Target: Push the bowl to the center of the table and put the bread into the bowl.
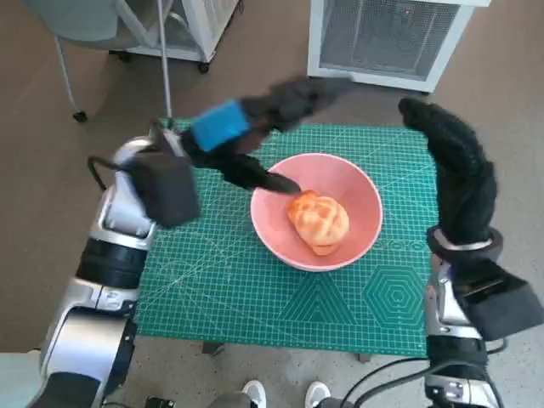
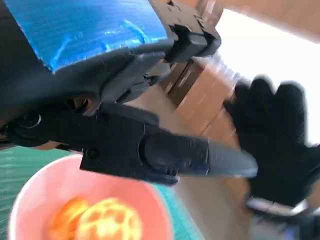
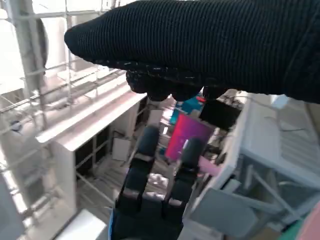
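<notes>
A pink bowl [image 1: 359, 194] stands near the middle of the green cutting mat [image 1: 221, 280], and a golden bread roll [image 1: 319, 221] lies inside it. My left hand [image 1: 246, 136] hovers over the bowl's back left rim, blurred, with fingers spread and nothing in them. In the left wrist view, its black fingers [image 2: 150, 150] hang above the bowl [image 2: 45, 192] and the bread [image 2: 105, 220]. My gloved right hand [image 1: 450, 161] is raised just right of the bowl, empty, its fingers spread [image 2: 275, 130]. The glove [image 3: 200, 45] spans the right wrist view.
A white grille-fronted unit [image 1: 391, 38] stands beyond the table's far edge. A white cart [image 1: 195, 25] and a chair [image 1: 85, 25] are at the back left. A person's white shoes [image 1: 285, 393] show below the near edge.
</notes>
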Motion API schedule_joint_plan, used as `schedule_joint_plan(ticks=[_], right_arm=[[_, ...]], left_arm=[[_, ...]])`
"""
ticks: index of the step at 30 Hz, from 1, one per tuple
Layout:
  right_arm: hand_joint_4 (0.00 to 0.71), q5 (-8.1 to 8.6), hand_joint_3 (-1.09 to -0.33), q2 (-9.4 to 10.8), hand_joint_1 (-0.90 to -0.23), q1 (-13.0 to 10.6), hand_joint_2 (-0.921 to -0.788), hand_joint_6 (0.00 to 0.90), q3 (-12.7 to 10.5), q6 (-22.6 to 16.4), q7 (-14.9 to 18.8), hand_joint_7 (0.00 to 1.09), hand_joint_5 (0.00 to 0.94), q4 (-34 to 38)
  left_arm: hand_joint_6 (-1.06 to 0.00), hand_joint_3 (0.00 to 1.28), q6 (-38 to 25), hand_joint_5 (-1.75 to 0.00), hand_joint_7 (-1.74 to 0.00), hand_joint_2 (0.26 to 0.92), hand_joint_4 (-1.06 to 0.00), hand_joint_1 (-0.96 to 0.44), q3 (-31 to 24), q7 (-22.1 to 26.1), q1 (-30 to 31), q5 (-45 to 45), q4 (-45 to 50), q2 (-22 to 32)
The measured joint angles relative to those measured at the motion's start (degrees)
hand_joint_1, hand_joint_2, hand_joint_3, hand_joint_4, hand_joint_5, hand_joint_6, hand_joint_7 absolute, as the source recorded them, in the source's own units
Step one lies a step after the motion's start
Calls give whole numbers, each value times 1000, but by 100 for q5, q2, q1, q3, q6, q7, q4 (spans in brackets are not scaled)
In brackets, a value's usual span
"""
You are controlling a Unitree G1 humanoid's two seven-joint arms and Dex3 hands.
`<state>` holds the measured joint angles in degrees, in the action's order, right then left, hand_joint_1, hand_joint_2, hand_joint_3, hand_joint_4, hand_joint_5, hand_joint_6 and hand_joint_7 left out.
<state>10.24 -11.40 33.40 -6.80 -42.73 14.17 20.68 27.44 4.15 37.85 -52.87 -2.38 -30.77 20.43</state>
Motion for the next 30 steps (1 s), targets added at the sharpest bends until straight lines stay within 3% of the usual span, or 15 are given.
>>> schedule_joint_plan(ticks=[5,11,19,24,27,30], right_arm=[[252,108,-806,1,-635,140,-921,-1,3,153,58,613,1,-93],[255,107,-801,5,-633,326,-921,-1,7,224,79,624,2,-158],[259,165,-787,29,-643,618,-921,4,22,383,170,637,4,-134],[256,309,-785,60,-656,725,-921,9,30,489,250,640,2,-135],[256,315,-782,82,-657,734,-921,17,35,538,266,645,2,-138],[255,315,-781,94,-653,734,-921,20,35,578,270,646,2,-145]], left_arm=[[-27,542,543,-17,-372,921,-77,-855,-459,-362,276,-572,-22,-422],[-147,506,1098,-3,-193,921,-110,-830,-893,-596,532,-1163,-278,-947],[-98,510,1203,0,-97,921,-56,-810,-1018,-1040,1100,-1163,-60,-1238],[-93,343,1027,-2,-81,921,-45,-826,-998,-1101,1312,-1165,159,-1302],[-101,157,889,-2,-68,921,-45,-772,-996,-1098,1402,-1182,267,-1299],[-108,76,756,-4,-58,921,-52,-718,-1002,-1058,1444,-1243,329,-1282]])
